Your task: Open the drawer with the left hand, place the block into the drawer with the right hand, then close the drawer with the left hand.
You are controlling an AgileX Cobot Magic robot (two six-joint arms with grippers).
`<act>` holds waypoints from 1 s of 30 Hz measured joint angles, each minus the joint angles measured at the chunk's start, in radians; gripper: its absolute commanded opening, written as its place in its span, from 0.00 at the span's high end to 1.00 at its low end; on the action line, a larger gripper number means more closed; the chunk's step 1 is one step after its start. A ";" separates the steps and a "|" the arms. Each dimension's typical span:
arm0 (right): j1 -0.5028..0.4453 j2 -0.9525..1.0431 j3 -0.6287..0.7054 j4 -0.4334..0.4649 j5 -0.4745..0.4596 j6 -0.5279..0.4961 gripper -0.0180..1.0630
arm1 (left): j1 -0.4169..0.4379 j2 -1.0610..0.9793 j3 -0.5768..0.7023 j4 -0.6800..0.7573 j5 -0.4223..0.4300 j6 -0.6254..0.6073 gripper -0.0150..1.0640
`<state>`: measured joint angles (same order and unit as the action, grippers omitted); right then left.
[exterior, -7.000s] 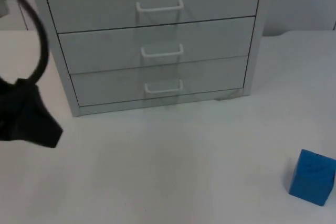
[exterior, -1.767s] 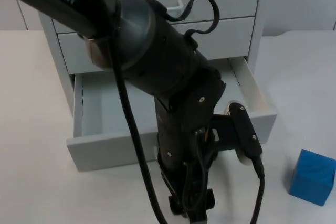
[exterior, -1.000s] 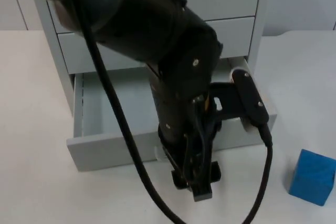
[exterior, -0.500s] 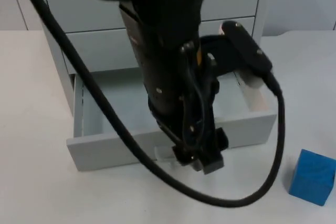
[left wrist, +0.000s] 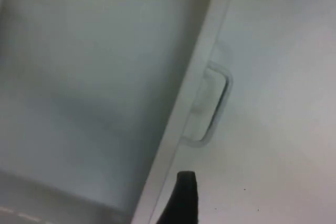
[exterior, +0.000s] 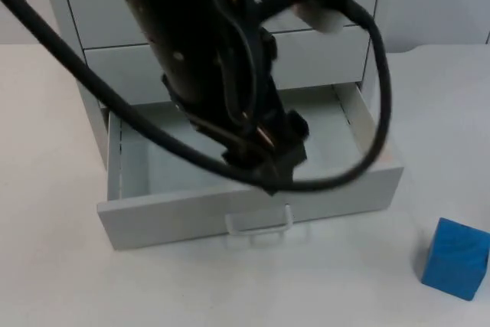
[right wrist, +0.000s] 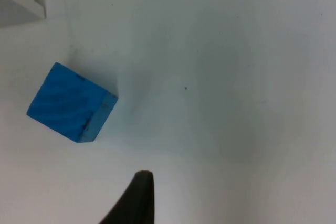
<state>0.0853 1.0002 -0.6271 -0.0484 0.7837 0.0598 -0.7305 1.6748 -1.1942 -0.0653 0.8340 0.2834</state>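
While the bottom drawer [exterior: 122, 189] is sitting pulled open and empty, the left gripper [exterior: 269, 165] is hanging over it — finger state unclear — and the blue block [exterior: 455, 258] is lying unplaced on the table [exterior: 61, 281] beneath the right gripper [right wrist: 137, 198], grip unreadable.

no readable text, label or number shows on anything here.
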 measured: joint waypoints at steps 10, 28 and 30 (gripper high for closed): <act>0.000 0.000 0.000 0.028 0.000 0.000 0.01 | 0.153 -0.189 0.172 -0.082 -0.008 -0.038 0.28; 0.000 0.000 0.000 0.033 0.002 0.000 0.01 | 0.544 -0.649 0.537 -0.106 -0.093 -0.186 0.28; 0.000 0.000 0.000 0.034 0.002 0.000 0.01 | 0.601 -0.729 0.570 -0.113 -0.093 -0.194 0.28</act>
<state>0.0853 1.0002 -0.6271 -0.0143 0.7855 0.0598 -0.1299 0.9459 -0.6239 -0.1779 0.7411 0.0893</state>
